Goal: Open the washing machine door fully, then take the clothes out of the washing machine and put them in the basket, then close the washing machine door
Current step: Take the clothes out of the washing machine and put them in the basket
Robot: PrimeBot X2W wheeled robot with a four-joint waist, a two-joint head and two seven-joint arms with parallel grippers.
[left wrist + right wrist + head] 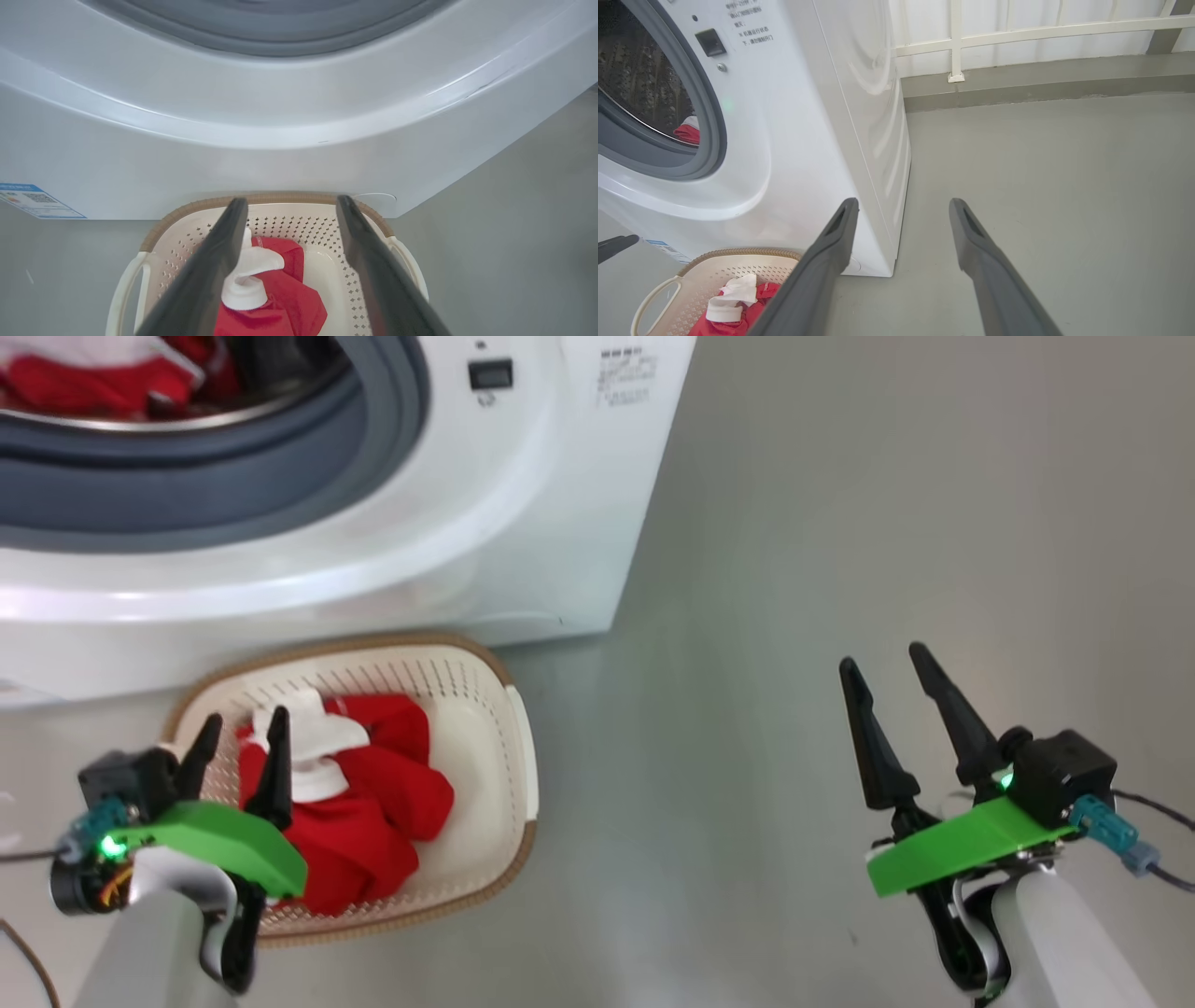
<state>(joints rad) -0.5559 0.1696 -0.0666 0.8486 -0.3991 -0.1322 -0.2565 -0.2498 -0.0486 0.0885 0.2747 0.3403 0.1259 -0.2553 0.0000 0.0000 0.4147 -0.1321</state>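
From my head, the washing machine stands at the upper left, its mouth uncovered, ringed by the grey gasket. Some of the red clothes lie inside the drum. The basket sits on the grey floor just in front of the machine, with a red garment with white trim heaped in it. My left pincer hangs over the basket's left half, fingers spread and grasping nothing. My right pincer hovers over bare floor, well apart from the basket, also spread wide and empty.

From my left wrist, my two dark fingers frame the basket from above. The red garment lies between them and its white collar sits beside the left finger; I cannot tell whether they touch. The machine's white front fills the upper half, with a blue label at its lower corner.

From my right wrist, my fingers stand parted over the floor beside the machine's front corner. The steel drum shows a bit of red fabric at its lip. The basket is at the lower left, and a white railing runs along the far wall.
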